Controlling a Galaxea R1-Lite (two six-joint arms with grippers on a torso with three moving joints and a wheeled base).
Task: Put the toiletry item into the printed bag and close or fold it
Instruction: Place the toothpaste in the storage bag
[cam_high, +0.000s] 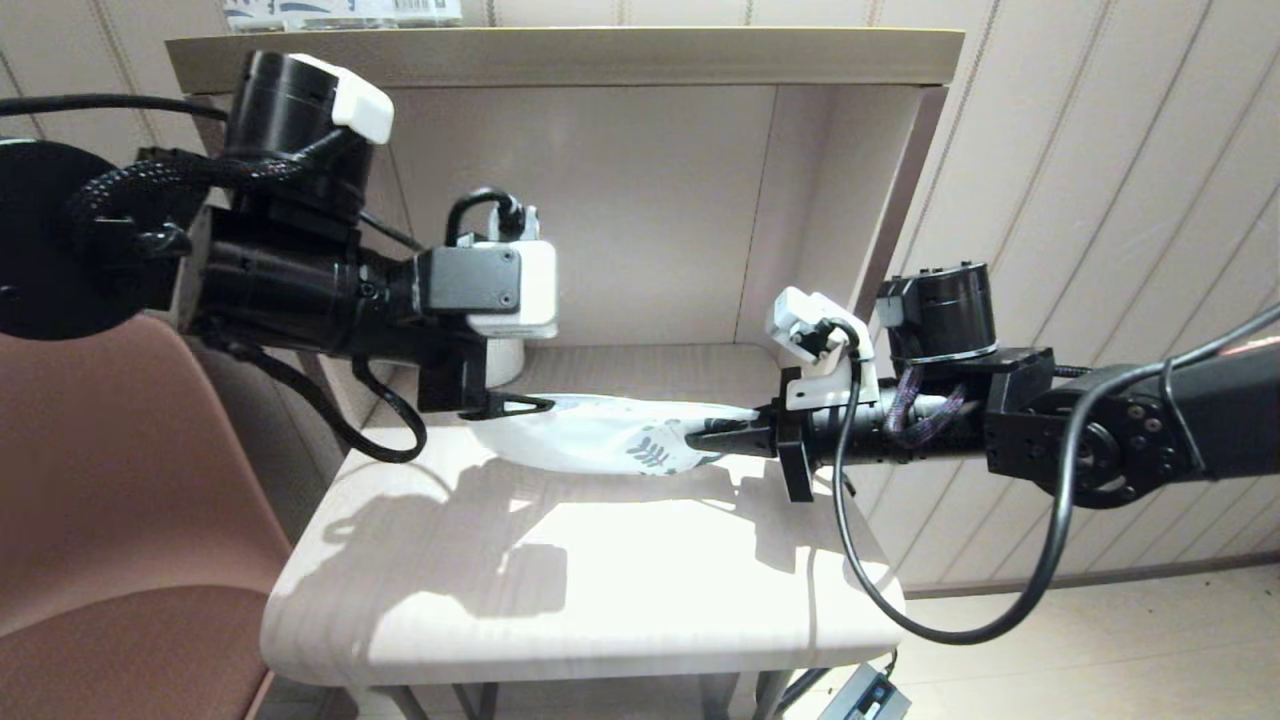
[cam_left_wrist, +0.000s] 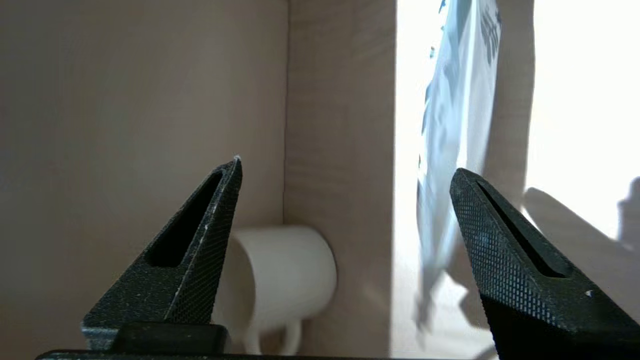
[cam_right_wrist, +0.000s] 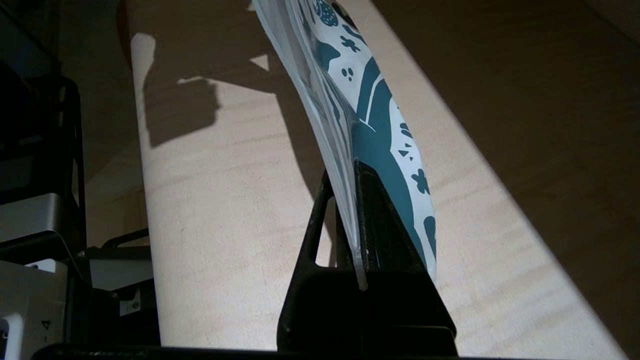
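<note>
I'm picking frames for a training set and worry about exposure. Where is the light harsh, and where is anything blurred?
Head view: hard light throws sharp arm shadows on the table. Left wrist view: the tabletop is blown out white and the printed bag looks smeared. Right wrist view: the printed bag is crisp, the surroundings are deep in shadow.

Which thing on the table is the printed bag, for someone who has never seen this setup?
Start at the pale wooden table under the shelf. Between the two arms, a long flat white pouch, the printed bag, lies across its back part. Its dark leaf print at the end pinched by the right gripper separates it from the plain white mug.
</note>
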